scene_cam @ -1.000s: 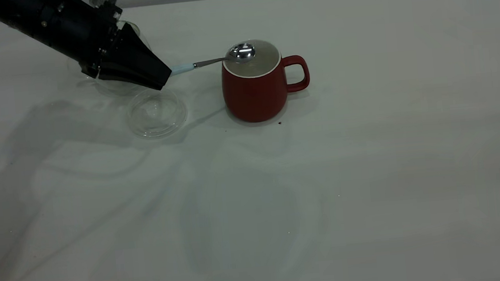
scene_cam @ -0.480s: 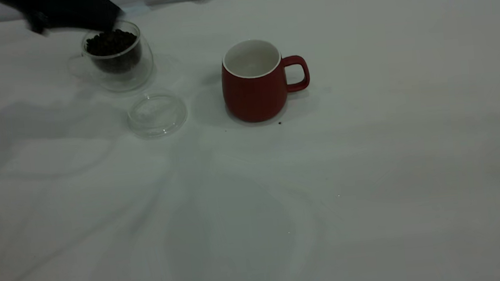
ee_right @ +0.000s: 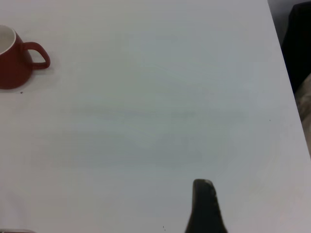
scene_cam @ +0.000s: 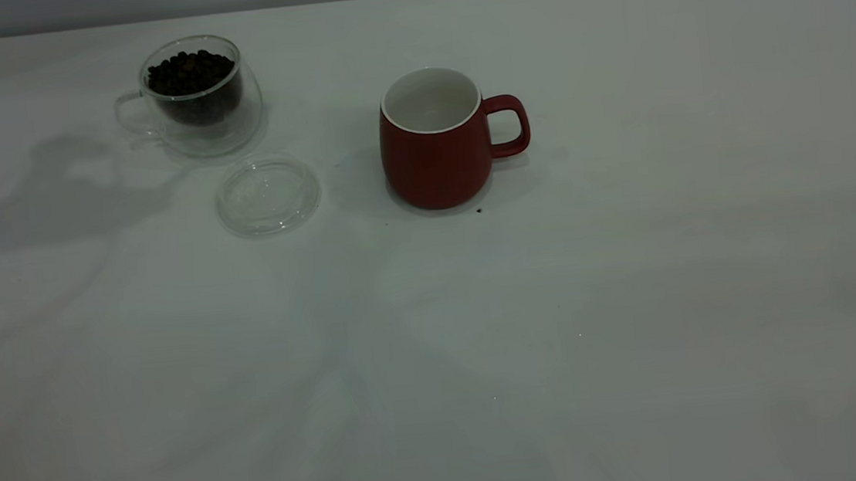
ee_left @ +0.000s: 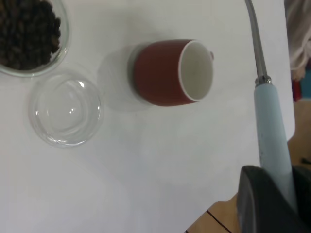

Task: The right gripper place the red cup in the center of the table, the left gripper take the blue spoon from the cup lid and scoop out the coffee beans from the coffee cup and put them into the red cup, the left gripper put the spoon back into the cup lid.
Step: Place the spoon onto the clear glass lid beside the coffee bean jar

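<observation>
While neither arm shows in the exterior view, the left wrist view shows the left gripper (ee_left: 272, 199) high above the table (scene_cam: 634, 292), its black fingers pinching the pale-blue handle of the blue spoon (ee_left: 268, 121). The spoon's metal neck runs out of that view, so its bowl is not visible and I cannot tell if it carries beans.

The red cup (scene_cam: 436, 140) stands upright near the table's centre, a bit toward the far side, w/ its handle pointing right. Its white inside is partly visible from the exterior view, and no beans can be seen there; the bottom is hidden. 1 small dark speck lies on the table just beside the cup's base, at the near right.

The coffee cup (scene_cam: 192, 97) stands at the far left, upright, w/ its glass handle pointing left, and it is filled w/ coffee beans (scene_cam: 190, 69) up to about the rim. The cup lid (scene_cam: 267, 195) lies flat on the table, near side and slightly right of the coffee cup, close to it but apart. It is between the coffee cup and the red cup, well left of the red cup. Nothing lies in the lid.

Only 1 black finger (ee_right: 204, 206) of the right gripper is seen in the right wrist view, over bare table well right of the red cup; I cannot tell if this claw is spread or pressed together.
</observation>
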Controlling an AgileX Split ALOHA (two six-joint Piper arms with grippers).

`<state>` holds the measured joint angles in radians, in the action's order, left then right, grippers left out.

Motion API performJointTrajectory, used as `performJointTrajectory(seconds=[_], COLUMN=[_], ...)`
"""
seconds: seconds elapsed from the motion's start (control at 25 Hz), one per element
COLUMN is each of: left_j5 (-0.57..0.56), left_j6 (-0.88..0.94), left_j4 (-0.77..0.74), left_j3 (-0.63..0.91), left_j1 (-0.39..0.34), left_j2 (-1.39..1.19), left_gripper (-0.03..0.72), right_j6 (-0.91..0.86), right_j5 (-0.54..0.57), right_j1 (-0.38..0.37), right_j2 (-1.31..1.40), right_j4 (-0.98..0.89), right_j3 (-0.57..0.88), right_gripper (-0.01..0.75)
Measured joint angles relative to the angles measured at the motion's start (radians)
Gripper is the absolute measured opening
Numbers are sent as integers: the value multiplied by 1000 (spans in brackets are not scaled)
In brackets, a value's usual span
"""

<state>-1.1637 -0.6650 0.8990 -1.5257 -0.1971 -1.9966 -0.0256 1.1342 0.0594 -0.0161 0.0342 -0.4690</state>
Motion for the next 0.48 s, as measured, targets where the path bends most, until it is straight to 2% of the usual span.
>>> performJointTrajectory(seconds=[0.16, 0.32, 0.48], left_j5=[0, 2, 131], left_j6=[-35, -141, -231], left_j4=[-12, -8, 19], left_j3=[103, 288, 442], left_j1=[0, 0, 0], left_j2=[92, 103, 97], left_gripper=[126, 126, 126], right_j6=[0, 0, 0], right_j5=[0, 0, 0], right_j1=[0, 0, 0], right_j2=[0, 0, 0], right_j4=[0, 0, 0], right_j3=[0, 0, 0], right_gripper=[573, 573, 573])
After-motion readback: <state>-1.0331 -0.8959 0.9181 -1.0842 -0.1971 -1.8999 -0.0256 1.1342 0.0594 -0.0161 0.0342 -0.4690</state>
